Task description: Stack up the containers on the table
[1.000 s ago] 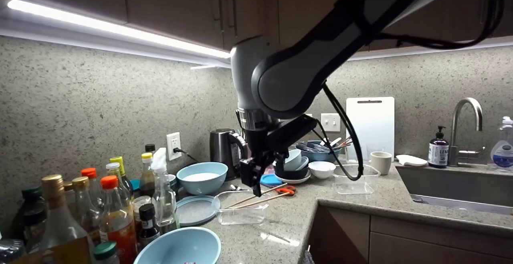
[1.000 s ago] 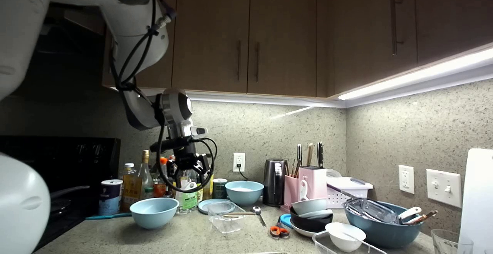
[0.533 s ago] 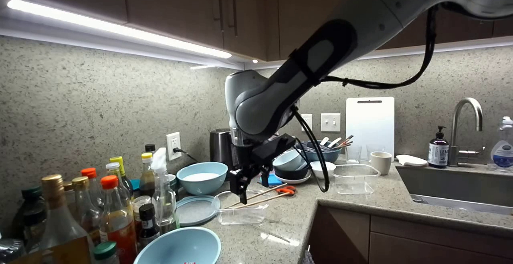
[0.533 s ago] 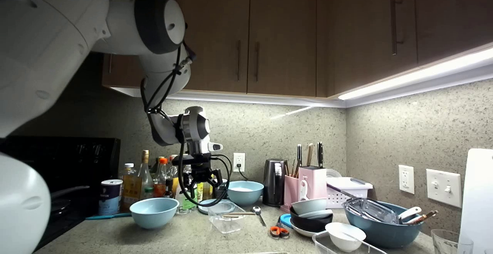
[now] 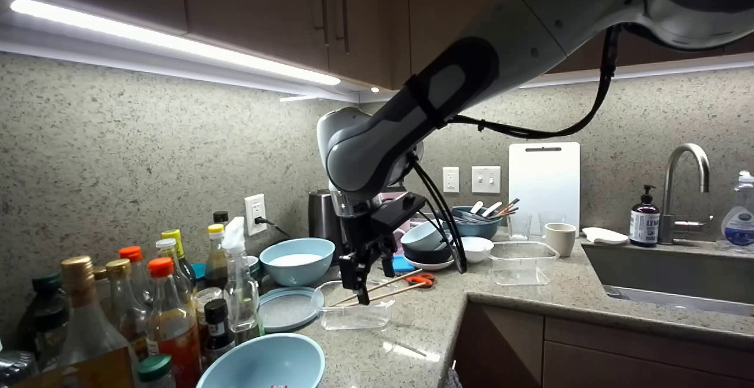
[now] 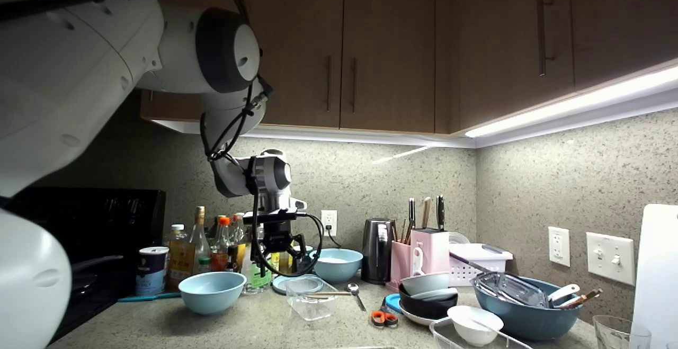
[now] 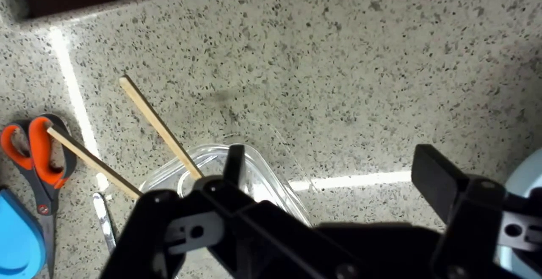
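A pale blue bowl (image 5: pixel 268 358) stands near the counter front, also in an exterior view (image 6: pixel 212 292). Another pale blue bowl (image 5: pixel 297 263) with something white inside stands by the kettle. A flat pale blue dish (image 5: pixel 288 311) lies between them. Stacked bowls, pale blue over black (image 6: pixel 428 301), and a white bowl (image 6: pixel 475 325) stand farther along. My gripper (image 5: pixel 375 288) is open and empty above the counter, near a clear container (image 6: pixel 312 306). In the wrist view the gripper (image 7: pixel 329 162) has one finger over the clear container's rim (image 7: pixel 271 179); a pale blue bowl (image 7: pixel 527 175) shows at the right edge.
Chopsticks (image 7: pixel 159 126) lie across the clear container. Orange scissors (image 7: pixel 42 156) and a spoon (image 6: pixel 356 296) lie beyond it. Bottles (image 5: pixel 171 305) crowd the wall side near the kettle (image 6: pixel 377 251). A second clear container (image 5: pixel 524 267) stands near the sink (image 5: pixel 677 276).
The arm has come lower. In one view the gripper moved down and slightly left; in another it moved down and right. It stayed open. The bowls and containers have not moved.
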You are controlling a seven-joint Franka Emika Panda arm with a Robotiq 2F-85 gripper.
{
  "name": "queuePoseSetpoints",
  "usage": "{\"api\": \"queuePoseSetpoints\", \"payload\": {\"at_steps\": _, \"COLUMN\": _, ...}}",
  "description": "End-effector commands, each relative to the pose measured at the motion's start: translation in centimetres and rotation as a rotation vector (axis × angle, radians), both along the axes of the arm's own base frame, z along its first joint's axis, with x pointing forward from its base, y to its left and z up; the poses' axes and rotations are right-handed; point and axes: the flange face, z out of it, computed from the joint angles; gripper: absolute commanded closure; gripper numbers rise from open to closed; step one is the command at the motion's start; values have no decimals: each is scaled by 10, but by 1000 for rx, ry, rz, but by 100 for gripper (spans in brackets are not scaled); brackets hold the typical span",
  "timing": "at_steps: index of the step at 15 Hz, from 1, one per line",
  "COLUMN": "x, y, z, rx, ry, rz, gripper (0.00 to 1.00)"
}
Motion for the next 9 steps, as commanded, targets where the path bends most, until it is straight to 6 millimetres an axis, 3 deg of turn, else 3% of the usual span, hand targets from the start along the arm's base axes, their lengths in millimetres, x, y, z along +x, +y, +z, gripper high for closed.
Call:
{"api": "queuePoseSetpoints", "payload": {"at_steps": 1, "x": 2, "y": 2, "z": -3, "rx": 28, "ry": 4, "rz": 58, "gripper": 0}}
{"api": "queuePoseSetpoints", "payload": {"at_steps": 9, "x": 55, "y": 5, "z": -67, "rx": 169, "ry": 54, "rz": 349, "gripper": 0}}
